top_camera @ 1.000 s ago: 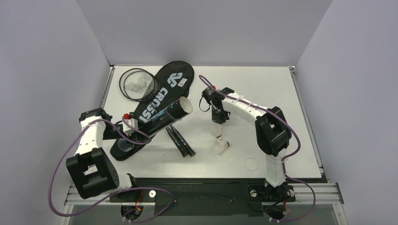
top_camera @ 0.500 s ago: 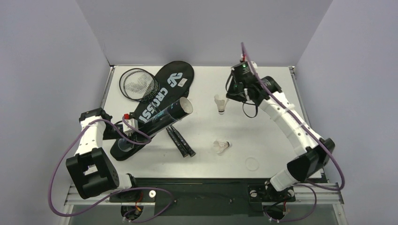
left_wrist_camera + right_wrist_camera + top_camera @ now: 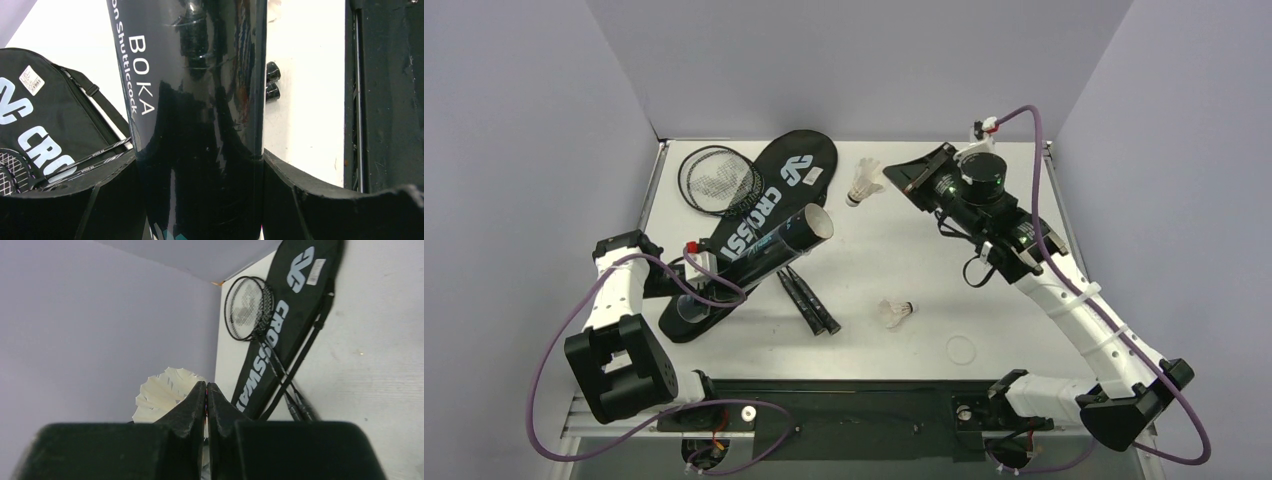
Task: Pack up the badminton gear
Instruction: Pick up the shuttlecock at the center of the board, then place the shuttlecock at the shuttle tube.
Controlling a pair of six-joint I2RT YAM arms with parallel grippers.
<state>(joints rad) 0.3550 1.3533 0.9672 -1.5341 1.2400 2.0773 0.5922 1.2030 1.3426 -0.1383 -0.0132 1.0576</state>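
My left gripper (image 3: pixel 702 278) (image 3: pixel 200 200) is shut on the lower part of the long black tube (image 3: pixel 769 250) (image 3: pixel 195 90), which slants up over the bag with its open mouth to the right. My right gripper (image 3: pixel 889 183) (image 3: pixel 206 390) hangs above the table's back, shut on the feathers of a white shuttlecock (image 3: pixel 862 182) (image 3: pixel 162 390). A second shuttlecock (image 3: pixel 896 312) lies on the table. The black CROSSWAY racket bag (image 3: pixel 794 165) (image 3: pixel 295 300) (image 3: pixel 35 115) lies at the back left. Two black rackets (image 3: pixel 717 180) (image 3: pixel 247 307) cross it, handles (image 3: pixel 809 300) (image 3: pixel 272 82) toward me.
A round white lid (image 3: pixel 961 350) lies flat near the front right of the white table (image 3: pixel 984 290). Grey walls close in the back and both sides. The black rail with the arm bases (image 3: pixel 854 410) runs along the near edge.
The right arm has lifted one shuttlecock from the table's middle and carried it up, back and leftward. The left gripper and the tube have stayed still.
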